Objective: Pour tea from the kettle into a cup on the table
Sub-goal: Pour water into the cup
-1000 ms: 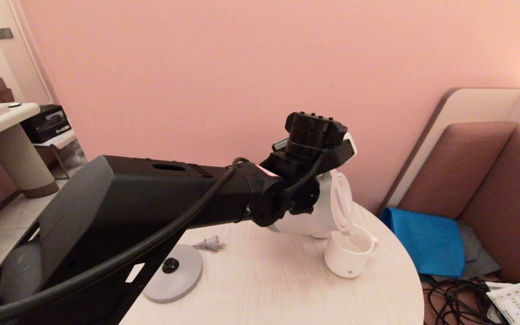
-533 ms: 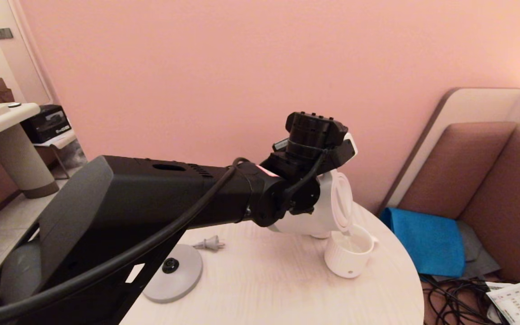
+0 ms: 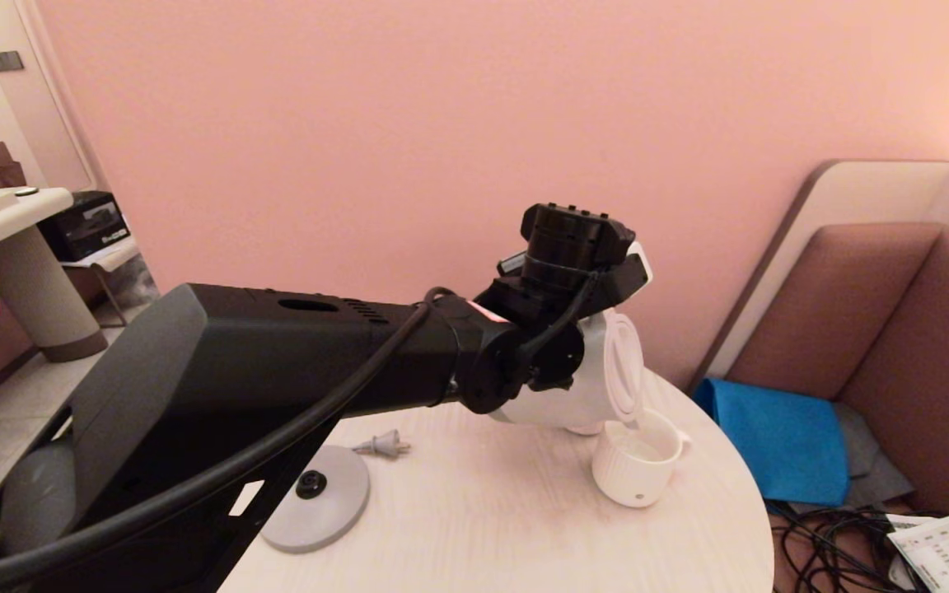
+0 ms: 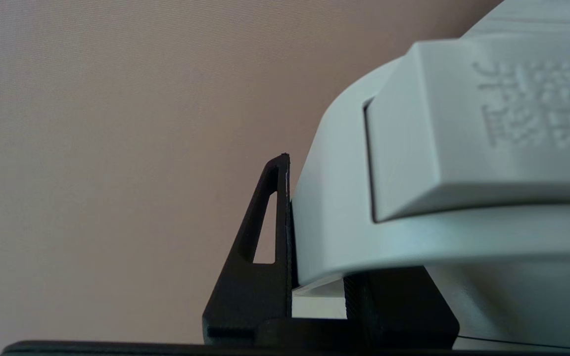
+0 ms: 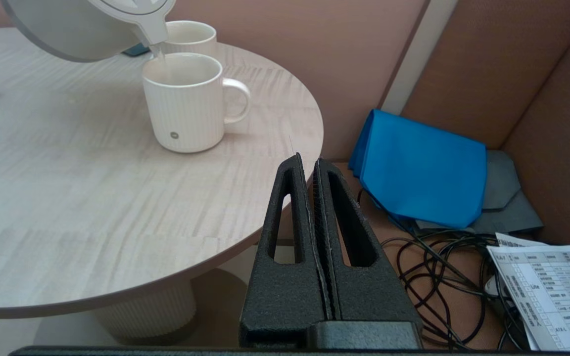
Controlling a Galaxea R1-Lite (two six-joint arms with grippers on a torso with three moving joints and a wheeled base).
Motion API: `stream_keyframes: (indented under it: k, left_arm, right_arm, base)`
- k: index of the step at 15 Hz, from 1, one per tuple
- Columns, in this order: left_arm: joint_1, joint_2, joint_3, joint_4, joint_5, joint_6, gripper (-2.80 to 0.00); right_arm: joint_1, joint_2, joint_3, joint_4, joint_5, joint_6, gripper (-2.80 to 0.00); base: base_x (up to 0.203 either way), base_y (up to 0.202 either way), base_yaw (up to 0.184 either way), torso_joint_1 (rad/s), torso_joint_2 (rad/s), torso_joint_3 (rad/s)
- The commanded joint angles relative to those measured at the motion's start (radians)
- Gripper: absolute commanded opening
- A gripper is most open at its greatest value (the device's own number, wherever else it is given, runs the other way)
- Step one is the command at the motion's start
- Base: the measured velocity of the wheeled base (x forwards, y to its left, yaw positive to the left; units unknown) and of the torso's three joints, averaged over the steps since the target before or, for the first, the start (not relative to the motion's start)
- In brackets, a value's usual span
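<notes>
The cream-white kettle (image 3: pixel 582 387) hangs tipped over the ribbed white cup (image 3: pixel 638 469) on the round pale-wood table (image 3: pixel 483 527). Its spout is just above the cup's rim. In the right wrist view a thin stream (image 5: pixel 160 58) runs from the kettle (image 5: pixel 67 29) into the cup (image 5: pixel 186 109). My left gripper (image 4: pixel 319 277) is shut on the kettle's loop handle (image 4: pixel 334 212); in the head view my left wrist hides the grip. My right gripper (image 5: pixel 308 160) is shut and empty. It is held well above the table's height, out of the head view.
A plain white cup (image 5: pixel 191 34) stands right behind the ribbed one. The grey kettle base (image 3: pixel 318 498) and its plug (image 3: pixel 384 446) lie on the table's left part. A blue cloth (image 3: pixel 779 436), tangled cables (image 3: pixel 829 535) and a printed sheet (image 3: pixel 944 548) lie right of the table.
The kettle stays tipped over the cup with hardly any shift. Neither arm has visibly moved.
</notes>
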Motion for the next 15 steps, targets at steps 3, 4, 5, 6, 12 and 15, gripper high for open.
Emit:
stream_keyframes:
  k: [3,4,5,6,12,15]
  left_arm:
    - [0.0,-0.002,0.0,0.001,0.006,0.006,-2.8]
    - [0.0,-0.002,0.0,-0.001,0.006,0.005,-2.8]
    - [0.0,-0.004,0.0,-0.004,0.006,0.004,-2.8]
    - [0.002,-0.005,0.0,-0.005,0.006,0.003,-2.8]
    - [0.022,-0.037,0.001,-0.008,0.009,-0.046,-2.8]
    - [0.035,-0.043,0.008,0.0,0.006,-0.166,-2.8]
  right_arm:
    - [0.0,0.0,0.0,0.0,0.001,-0.001,-2.8]
    - [0.0,0.0,0.0,0.0,0.001,-0.001,-2.8]
    - [0.0,0.0,0.0,0.0,0.001,-0.001,-2.8]
    - [0.0,0.0,0.0,0.0,0.001,-0.001,-2.8]
    - [0.0,0.0,0.0,0.0,0.001,-0.001,-2.8]
    - [0.0,0.0,0.0,0.0,0.001,-0.001,-2.8]
  base:
    - [0.0,0.0,0.0,0.0,0.0,0.0]
    - [0.0,0.0,0.0,0.0,0.0,0.0]
    - [0.0,0.0,0.0,0.0,0.0,0.0]
    - [0.0,0.0,0.0,0.0,0.0,0.0]
    - [0.0,0.0,0.0,0.0,0.0,0.0]
    - [0.0,0.0,0.0,0.0,0.0,0.0]
